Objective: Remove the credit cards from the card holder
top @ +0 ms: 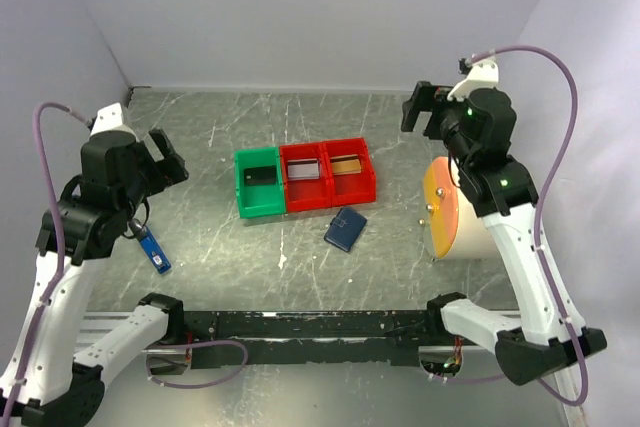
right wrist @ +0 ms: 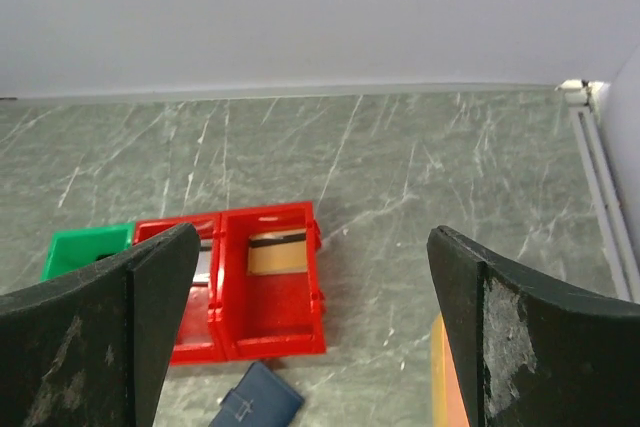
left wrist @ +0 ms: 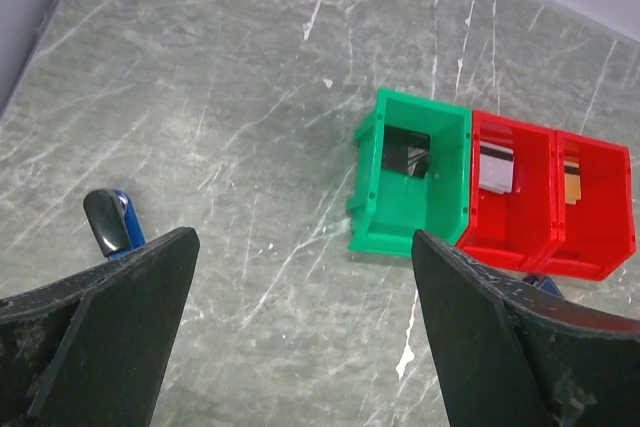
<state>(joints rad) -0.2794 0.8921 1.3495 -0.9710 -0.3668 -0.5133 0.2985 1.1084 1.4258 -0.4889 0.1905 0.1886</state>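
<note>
Left hand (left wrist: 303, 243) gapes, empty; green bin (left wrist: 368, 202) holds a dark card (left wrist: 405, 155).

One green plastic bin (top: 258, 209) and two red plastic bins (top: 305, 195) (top: 352, 190), so that's three bins. Three thin flat cards: one dark card (top: 260, 176), one silvery-grey card (top: 306, 170), one tan card (top: 347, 165). One navy-blue folding wallet (top: 345, 229), one bright-blue tag (top: 155, 249).
</note>
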